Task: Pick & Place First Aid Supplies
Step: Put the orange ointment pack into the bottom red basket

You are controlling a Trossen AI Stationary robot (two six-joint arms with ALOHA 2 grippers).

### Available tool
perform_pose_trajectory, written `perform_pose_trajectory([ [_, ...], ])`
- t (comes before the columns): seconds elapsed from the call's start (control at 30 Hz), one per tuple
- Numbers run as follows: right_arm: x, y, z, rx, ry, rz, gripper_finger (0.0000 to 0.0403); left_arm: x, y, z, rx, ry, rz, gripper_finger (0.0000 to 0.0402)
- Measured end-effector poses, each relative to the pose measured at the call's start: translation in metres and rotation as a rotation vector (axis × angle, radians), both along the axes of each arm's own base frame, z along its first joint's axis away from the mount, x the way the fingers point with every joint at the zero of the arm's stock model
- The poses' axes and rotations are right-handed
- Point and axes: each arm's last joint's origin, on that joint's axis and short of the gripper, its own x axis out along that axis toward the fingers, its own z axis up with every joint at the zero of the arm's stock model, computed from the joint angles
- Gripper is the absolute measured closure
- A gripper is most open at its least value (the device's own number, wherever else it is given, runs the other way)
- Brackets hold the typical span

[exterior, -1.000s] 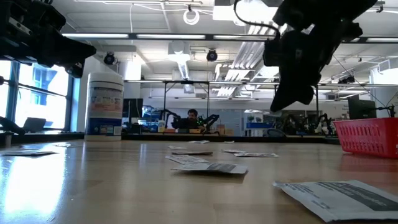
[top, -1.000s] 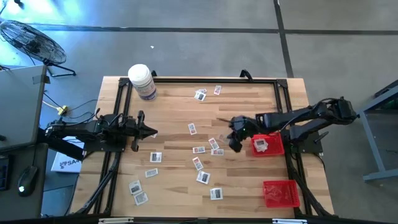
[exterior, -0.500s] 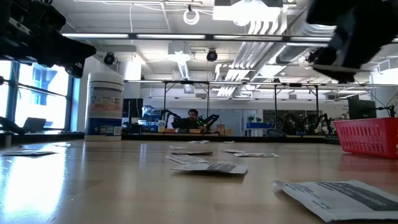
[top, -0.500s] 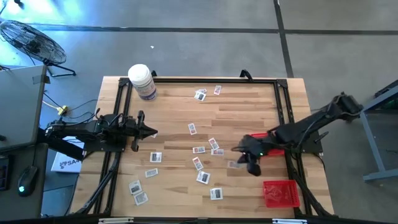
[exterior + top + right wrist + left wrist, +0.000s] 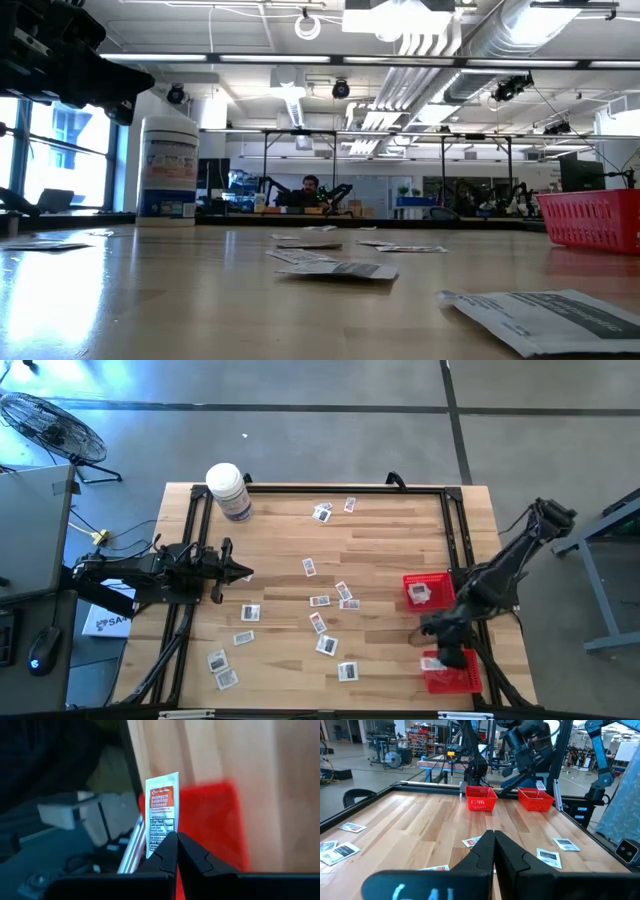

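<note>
Right gripper [image 5: 443, 657] hangs over the nearer red basket [image 5: 462, 676], fingers pinched on an ointment packet [image 5: 162, 810]. The farther basket [image 5: 437, 580] holds several packets [image 5: 420, 593] — other packets [image 5: 318, 622] lie scattered across the bench [image 5: 390, 540]. Left gripper [image 5: 243, 571] waits at the bench's left edge, fingers closed, empty.

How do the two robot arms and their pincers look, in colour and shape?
Both arms are dark, almost black, built of jointed tube-like segments. The left arm is bulky near its base and narrows toward the left pincer. The right arm is slimmer, ending in the right pincer. Each pincer has two flat black fingers tapering to points. A blurred pale marking shows on the left wrist housing.
</note>
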Motion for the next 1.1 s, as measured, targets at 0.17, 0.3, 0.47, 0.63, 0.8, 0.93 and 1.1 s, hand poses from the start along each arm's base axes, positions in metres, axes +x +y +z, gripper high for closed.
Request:
perform_pose_trajectory([
  [0.17, -0.016, 0.014, -0.006, -0.093, -0.004, -0.037, 0.0403, 0.000, 0.000, 0.000, 0.000, 0.000, 0.000, 0.0401],
  [0.3, -0.021, 0.022, -0.015, -0.132, 0.060, -0.047, 0.0403, 0.000, 0.000, 0.000, 0.000, -0.001, 0.000, 0.0401],
  [0.47, -0.021, 0.032, -0.032, -0.188, 0.162, -0.013, 0.0402, 0.000, 0.000, 0.000, 0.000, 0.000, 0.000, 0.0401],
  [0.63, -0.018, 0.036, -0.044, -0.247, 0.198, -0.061, 0.0402, 0.000, 0.000, 0.000, 0.000, 0.000, 0.000, 0.0401],
  [0.8, -0.017, 0.038, -0.049, -0.246, 0.299, -0.175, 0.0391, 0.000, 0.000, 0.000, 0.000, 0.000, 0.000, 0.0401],
  [0.93, -0.017, 0.039, -0.047, -0.205, 0.378, -0.223, 0.0369, 0.000, 0.000, 0.000, 0.000, -0.001, 0.000, 0.0401],
  [1.1, -0.011, 0.046, -0.032, -0.126, 0.410, -0.193, 0.0340, 0.000, 0.000, 0.000, 0.000, -0.001, 0.000, 0.0401],
])
